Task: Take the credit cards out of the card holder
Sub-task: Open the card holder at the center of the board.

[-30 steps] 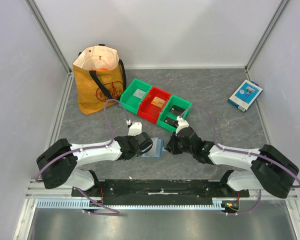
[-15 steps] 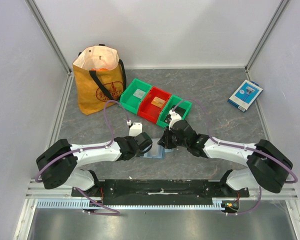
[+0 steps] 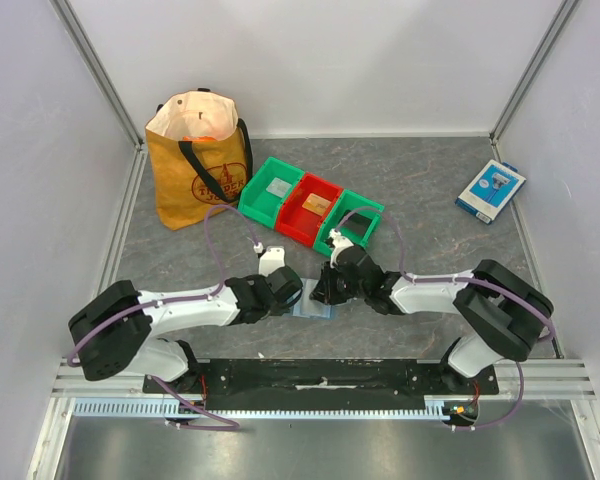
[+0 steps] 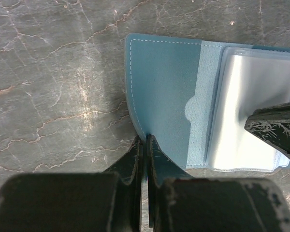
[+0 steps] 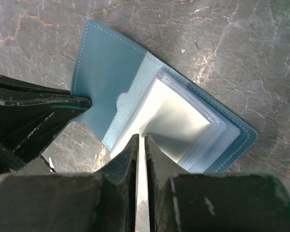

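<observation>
Your left gripper is closed to a seam, its tips set on the near edge of the open flap of the card holder. Your right gripper stands almost closed over the clear sleeves with a pale sliver in the slit. You cannot tell whether that sliver is a card's edge or sleeve plastic.

The card holder lies open and flat on the table between your two arms, just in front of the bins. By my judgement you are at the draw. Keep the left tips bearing down so the wallet cannot slide. Pull with the right along the sleeve's mouth, low and straight. Lift too early and the whole stack of sleeves is likely to rise with you. If only plastic is caught, let go and reach deeper.

Around you, pale walls enclose a grey marbled table. A yellow tote bag stands at the back left. Beside it sit a green bin, a red bin and a second green bin. A pale card lies in the first and a tan card in the red. A blue-and-white box lies far right.
</observation>
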Available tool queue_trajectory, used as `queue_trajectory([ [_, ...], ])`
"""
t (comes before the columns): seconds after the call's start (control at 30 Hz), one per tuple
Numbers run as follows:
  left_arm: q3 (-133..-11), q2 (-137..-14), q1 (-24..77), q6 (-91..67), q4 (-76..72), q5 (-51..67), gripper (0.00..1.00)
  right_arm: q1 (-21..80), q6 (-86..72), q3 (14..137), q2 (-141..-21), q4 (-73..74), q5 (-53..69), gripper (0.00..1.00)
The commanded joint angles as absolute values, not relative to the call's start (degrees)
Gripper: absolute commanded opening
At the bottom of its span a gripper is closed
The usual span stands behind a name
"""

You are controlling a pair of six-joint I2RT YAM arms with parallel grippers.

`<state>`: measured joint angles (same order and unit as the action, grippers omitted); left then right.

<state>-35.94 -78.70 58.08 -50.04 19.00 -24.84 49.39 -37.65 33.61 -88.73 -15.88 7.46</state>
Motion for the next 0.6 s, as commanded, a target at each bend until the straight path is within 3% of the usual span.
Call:
queue_trajectory([
  [0.0,-34.02,-77.96,58.71,-52.82,16.17,-20.13,0.04,49.57,-38.49,32.26,-91.14,-18.19,8.00,0.15],
  [0.17,-33.31,-76.11,58.80,-52.65,15.91,-20.48,0.04,49.57,-38.41,31.82,-87.90,-17.14,7.91,0.16],
  [0.4,-33.05,-77.61,58.71,-53.61,16.61,-20.48,0.02,49.57,-35.95,33.92,-77.53,-8.18,1.24,0.26],
  [0.57,-32.78,-77.43,58.62,-53.96,16.52,-20.48,0.02,49.57,-36.47,33.93,-76.55,-5.89,-1.49,0.26],
])
